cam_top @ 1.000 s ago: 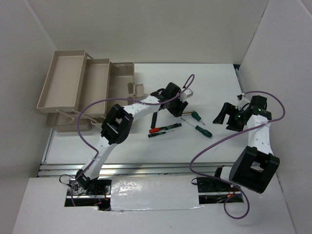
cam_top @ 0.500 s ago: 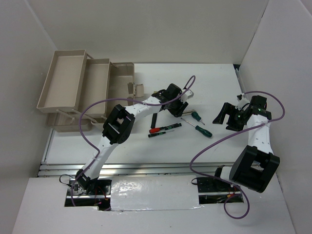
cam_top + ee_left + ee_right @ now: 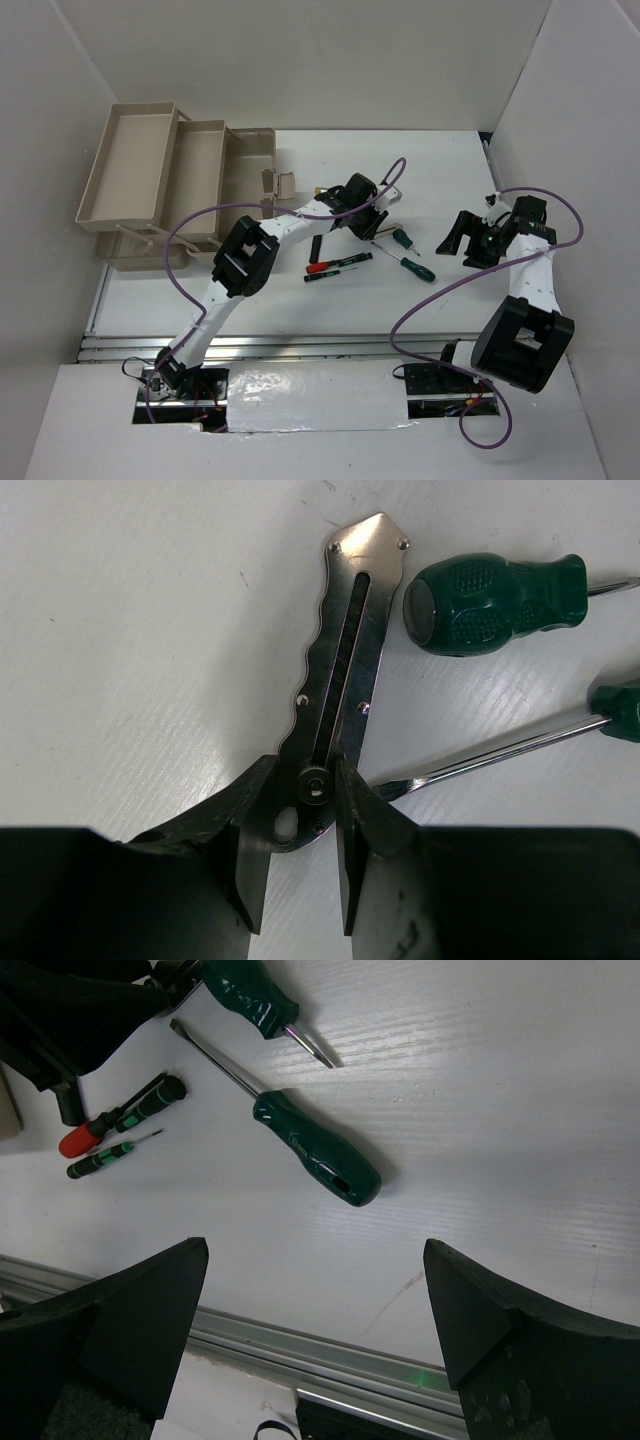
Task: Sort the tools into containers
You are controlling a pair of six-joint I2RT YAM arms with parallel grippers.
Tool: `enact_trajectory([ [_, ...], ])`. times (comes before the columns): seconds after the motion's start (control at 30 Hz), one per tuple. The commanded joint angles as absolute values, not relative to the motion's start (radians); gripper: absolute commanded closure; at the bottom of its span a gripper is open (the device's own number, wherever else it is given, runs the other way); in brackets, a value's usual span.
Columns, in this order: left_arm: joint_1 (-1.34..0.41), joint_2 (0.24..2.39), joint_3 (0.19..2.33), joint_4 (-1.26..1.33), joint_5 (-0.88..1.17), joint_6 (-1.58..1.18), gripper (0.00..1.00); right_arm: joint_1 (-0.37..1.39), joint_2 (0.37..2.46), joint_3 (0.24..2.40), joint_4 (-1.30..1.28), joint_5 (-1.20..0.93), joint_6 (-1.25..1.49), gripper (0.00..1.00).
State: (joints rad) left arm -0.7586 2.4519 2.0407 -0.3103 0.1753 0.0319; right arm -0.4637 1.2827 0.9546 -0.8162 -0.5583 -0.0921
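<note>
A silver utility knife lies flat on the white table. My left gripper [image 3: 304, 770] has its jaws closed against both sides of the knife's near end; in the top view the gripper [image 3: 367, 213] is at mid-table. A stubby green screwdriver [image 3: 490, 602] and a long green screwdriver [image 3: 318, 1160] lie just right of it. A red-and-black screwdriver [image 3: 335, 264], a small green-black one [image 3: 105, 1155] and a black handle [image 3: 315, 246] lie nearer. My right gripper [image 3: 462, 238] is open and empty, right of the green screwdrivers.
The beige toolbox stands open at the far left with two shallow trays [image 3: 130, 165] and a deeper base [image 3: 250, 160]; its pale handle [image 3: 135, 235] is in front. White walls enclose the table. A metal rail [image 3: 330, 1345] runs along the near edge.
My left gripper has shifted slightly to the right over the knife. The right arm and the other tools have not moved.
</note>
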Motion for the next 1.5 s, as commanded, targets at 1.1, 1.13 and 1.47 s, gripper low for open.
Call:
enact_trajectory([
  [1.1, -0.672, 2.157, 1.904, -0.267, 0.143, 0.009, 1.00, -0.465, 1.281, 1.003, -0.825, -0.584, -0.098, 0.04],
  [1.13, -0.666, 2.149, 1.905, -0.268, 0.138, 0.009, 1.00, -0.466, 1.279, 1.002, -0.825, -0.584, -0.098, 0.04],
  [1.47, -0.516, 1.933, 1.917, -0.354, 0.083, -0.051, 1.00, -0.466, 1.284, 1.011, -0.825, -0.592, -0.100, 0.05],
])
